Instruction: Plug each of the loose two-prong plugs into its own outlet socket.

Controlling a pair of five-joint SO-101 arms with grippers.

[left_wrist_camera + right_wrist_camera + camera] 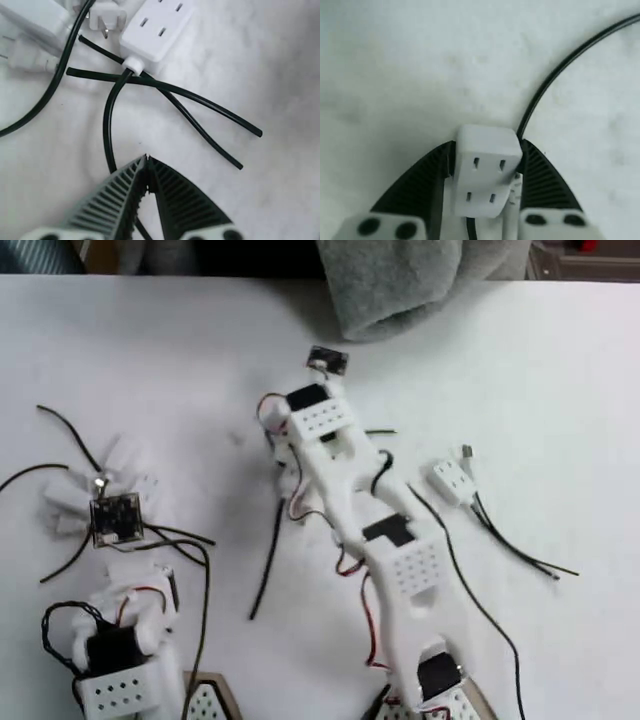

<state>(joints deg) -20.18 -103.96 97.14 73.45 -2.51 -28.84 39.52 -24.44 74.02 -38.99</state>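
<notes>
Evidently nothing is being seated yet; the white outlet block is sitting clamped between the right gripper fingers, its sockets showing empty slots and its black cord trailing across the table; by the left arm, a loose two-prong plug is lying just beside a second outlet block, prongs bare; the left gripper is hovering near them, fingers pressed together, apparently grasping nothing; every plugging, I judge, is waiting to be done.
</notes>
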